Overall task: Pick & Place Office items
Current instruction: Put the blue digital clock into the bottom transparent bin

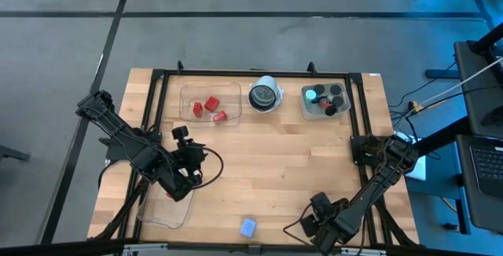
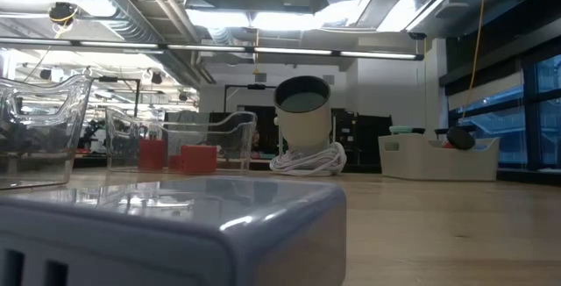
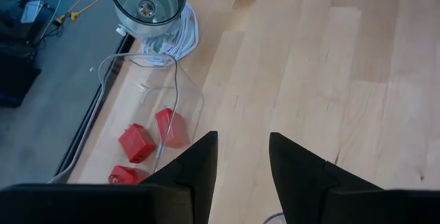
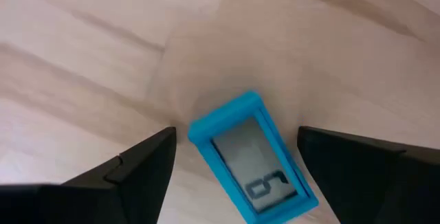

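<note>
Office items are spread all over the table (image 1: 275, 154) right now. A blue rectangle (image 4: 251, 159) with a grey window lies flat on the wood between the right gripper (image 4: 234, 165) fingers, which are spread wide on either side and not touching it. That gripper sits down at the near edge of the table on the right side. Another pale-blue rectangle (image 1: 248, 226) lies by itself at the near edge, left of it.

Three red blocks (image 1: 211, 105) sit in a clear tray (image 1: 189, 91) at the far left. Black cylinders (image 1: 336, 93) and a teal round cap (image 1: 311, 95) are in a second tray (image 1: 305, 108) at the far right. Between those trays stands a round dark-rimmed white object (image 1: 266, 96) with a white cord coiled at its base.

The left gripper (image 3: 240, 157) is released too, holding nothing. It's over the left side of the table, next to a third clear tray (image 1: 157, 213) at the near left corner.
</note>
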You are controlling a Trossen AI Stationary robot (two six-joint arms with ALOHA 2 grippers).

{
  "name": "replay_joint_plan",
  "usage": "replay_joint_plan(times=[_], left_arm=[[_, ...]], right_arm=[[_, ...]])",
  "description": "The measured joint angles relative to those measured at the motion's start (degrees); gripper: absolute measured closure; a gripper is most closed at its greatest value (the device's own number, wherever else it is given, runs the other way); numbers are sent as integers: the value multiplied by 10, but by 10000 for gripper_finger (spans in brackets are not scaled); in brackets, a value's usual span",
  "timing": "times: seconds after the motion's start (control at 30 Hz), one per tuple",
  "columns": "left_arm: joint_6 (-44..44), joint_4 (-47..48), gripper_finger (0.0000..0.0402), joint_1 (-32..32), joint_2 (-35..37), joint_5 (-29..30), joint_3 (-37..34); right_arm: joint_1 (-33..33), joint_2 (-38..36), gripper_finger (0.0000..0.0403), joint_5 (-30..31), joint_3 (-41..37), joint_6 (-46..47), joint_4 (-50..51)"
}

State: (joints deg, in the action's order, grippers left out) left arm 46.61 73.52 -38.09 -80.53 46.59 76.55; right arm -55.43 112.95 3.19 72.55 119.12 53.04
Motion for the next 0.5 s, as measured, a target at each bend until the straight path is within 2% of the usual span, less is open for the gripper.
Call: replay_joint_plan(times=[0.27,0.37,0.5], left_arm=[[8,0,274,0,0,0,0],[8,-2,274,0,0,3,0],[8,-14,274,0,0,19,0]], right_arm=[[-2,0,110,-21,1,-50,-2],[-2,0,140,-22,1,-58,-6],[0,0,203,-28,1,-65,-10]])
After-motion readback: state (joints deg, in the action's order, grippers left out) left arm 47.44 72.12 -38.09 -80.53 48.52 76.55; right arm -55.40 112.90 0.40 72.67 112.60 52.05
